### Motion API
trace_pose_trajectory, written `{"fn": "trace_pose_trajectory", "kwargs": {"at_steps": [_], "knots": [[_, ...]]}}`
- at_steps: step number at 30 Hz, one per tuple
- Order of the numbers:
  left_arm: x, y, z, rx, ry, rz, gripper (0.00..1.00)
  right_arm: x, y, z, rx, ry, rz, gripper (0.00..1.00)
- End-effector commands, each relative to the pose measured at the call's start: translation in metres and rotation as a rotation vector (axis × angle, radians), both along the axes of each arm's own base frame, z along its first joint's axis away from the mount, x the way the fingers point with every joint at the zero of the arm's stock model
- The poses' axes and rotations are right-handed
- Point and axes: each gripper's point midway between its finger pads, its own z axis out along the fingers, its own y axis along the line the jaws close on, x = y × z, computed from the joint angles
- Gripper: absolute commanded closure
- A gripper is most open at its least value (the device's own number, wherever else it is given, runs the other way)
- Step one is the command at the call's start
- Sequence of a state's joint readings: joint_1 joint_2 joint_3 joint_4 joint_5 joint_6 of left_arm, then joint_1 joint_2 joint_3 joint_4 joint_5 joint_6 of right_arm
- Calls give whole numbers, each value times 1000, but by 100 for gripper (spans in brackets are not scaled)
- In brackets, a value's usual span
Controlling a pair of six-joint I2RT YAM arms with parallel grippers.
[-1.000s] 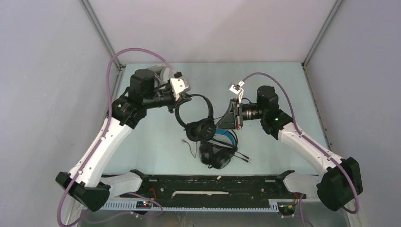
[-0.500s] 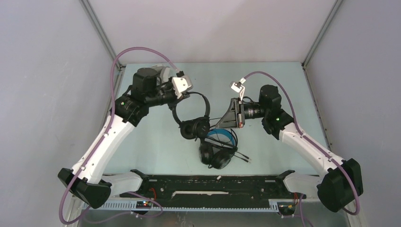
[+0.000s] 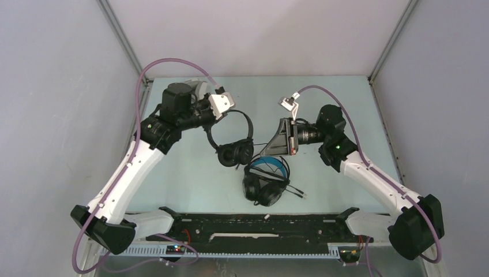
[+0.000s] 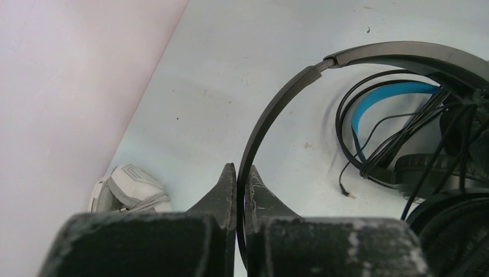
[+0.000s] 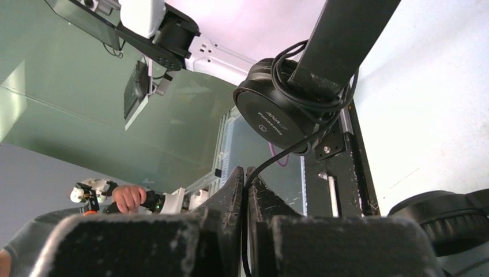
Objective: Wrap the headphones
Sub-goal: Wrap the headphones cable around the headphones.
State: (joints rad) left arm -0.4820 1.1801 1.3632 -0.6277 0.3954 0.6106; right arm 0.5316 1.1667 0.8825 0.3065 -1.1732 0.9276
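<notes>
My left gripper [image 4: 243,168] is shut on the thin headband of the small black headphones [image 3: 235,154] and holds them up left of centre. Their cord [image 5: 271,158] is wound round the earcups [image 5: 277,115] and runs into my right gripper [image 5: 247,171], whose jaws pinch it. In the top view the right gripper [image 3: 270,146] sits just right of those earcups. The bulky black headphones with a blue-lined headband [image 3: 266,180] lie on the table below them. The white-grey headphones [image 4: 130,190] rest at the back left, under my left arm.
The black base rail [image 3: 248,222] runs along the near edge. Grey walls close in the table on the left, back and right. A loose cord end with a plug [image 4: 346,193] lies beside the bulky pair.
My left gripper has carried the small black headphones a little left and towards the back. The right gripper has shifted slightly, its jaws easing a touch round the cord.
</notes>
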Motion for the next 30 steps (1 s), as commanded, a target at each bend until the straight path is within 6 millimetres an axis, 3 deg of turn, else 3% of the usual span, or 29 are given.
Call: {"fn": "trace_pose_trajectory", "kwargs": {"at_steps": [1,5,8,12,16,26,30], "knots": [[6,12,14,38,-78,33,100,-3,-1,42,98,-78,4,97],[6,12,14,25,-77,40,100,0,2,48,120,-69,-5,100],[5,11,12,25,-71,36,100,6,4,49,130,-50,-15,95],[2,10,8,23,-74,18,100,27,1,57,164,-31,-103,100],[3,11,10,13,-80,33,100,41,-2,62,172,-10,-140,96],[27,34,18,-19,-99,259,100,46,6,80,186,-7,-105,85],[30,44,19,-24,-135,317,100,47,13,84,189,7,-75,87]]}}
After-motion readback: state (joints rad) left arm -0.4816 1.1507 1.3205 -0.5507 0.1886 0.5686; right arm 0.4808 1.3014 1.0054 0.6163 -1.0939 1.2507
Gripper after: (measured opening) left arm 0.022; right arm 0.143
